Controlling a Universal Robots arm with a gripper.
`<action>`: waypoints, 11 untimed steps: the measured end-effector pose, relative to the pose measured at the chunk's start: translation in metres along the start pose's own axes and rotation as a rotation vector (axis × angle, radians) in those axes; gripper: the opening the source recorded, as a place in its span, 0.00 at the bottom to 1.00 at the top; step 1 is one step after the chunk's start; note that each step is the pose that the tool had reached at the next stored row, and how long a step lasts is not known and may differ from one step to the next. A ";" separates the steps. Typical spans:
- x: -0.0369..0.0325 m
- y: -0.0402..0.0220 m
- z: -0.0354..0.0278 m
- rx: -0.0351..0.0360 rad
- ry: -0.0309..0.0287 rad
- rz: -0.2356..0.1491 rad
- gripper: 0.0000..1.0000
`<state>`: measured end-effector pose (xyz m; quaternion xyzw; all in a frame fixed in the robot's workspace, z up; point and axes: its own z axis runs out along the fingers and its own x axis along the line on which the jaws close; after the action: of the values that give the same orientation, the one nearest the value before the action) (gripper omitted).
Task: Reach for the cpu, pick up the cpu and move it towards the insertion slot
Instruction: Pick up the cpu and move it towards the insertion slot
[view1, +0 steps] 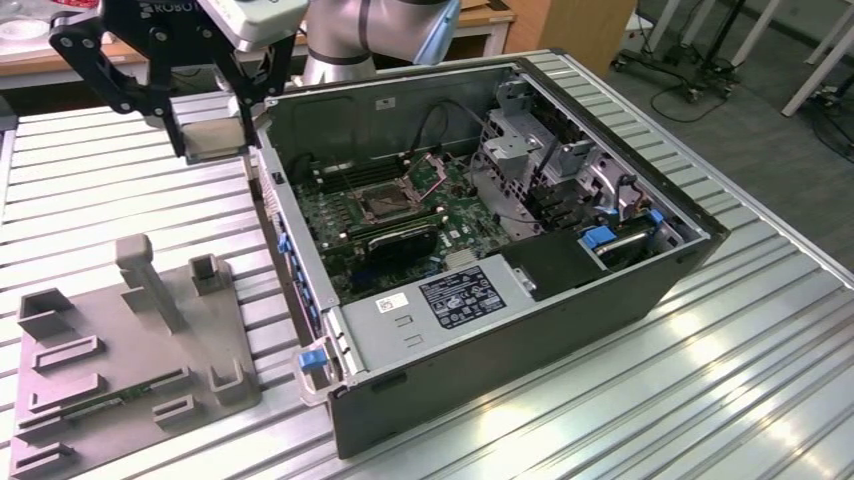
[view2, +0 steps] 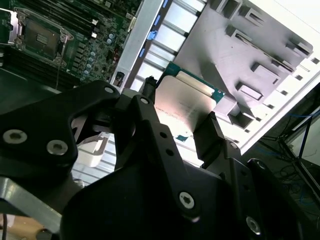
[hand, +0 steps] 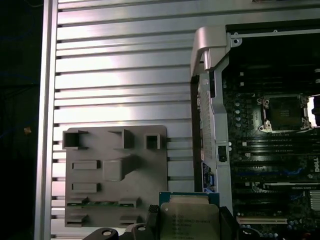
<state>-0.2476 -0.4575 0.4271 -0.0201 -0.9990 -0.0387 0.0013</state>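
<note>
Above ribbed aluminium table (view1: 747, 380), fingers (view2: 210, 137) pinching cpu (view2: 182, 107) (silvery face), open computer case (view1: 534, 330) beside, desks behind.

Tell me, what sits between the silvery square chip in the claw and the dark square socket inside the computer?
In the first wrist view, the case's grey metal side wall stands between the cpu, clamped in the gripper, and the insertion slot.

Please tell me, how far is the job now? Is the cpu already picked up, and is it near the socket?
Done: the cpu is picked up; the gripper is shut on it, above the ribbed table, clear of the grey holder tray.
In hand: carrying it beside the open computer case.
Left: the insertion slot is empty, and the cpu is outside the case wall, not over it.
</note>
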 end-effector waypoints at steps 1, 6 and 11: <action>-0.0006 0.0000 0.0000 0.0000 0.0000 0.000 0.54; -0.0037 0.0002 0.0000 0.0000 0.0000 0.000 0.54; -0.0069 0.0003 0.0000 0.0000 0.0000 0.000 0.54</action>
<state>-0.2407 -0.4575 0.4271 -0.0201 -0.9990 -0.0387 0.0013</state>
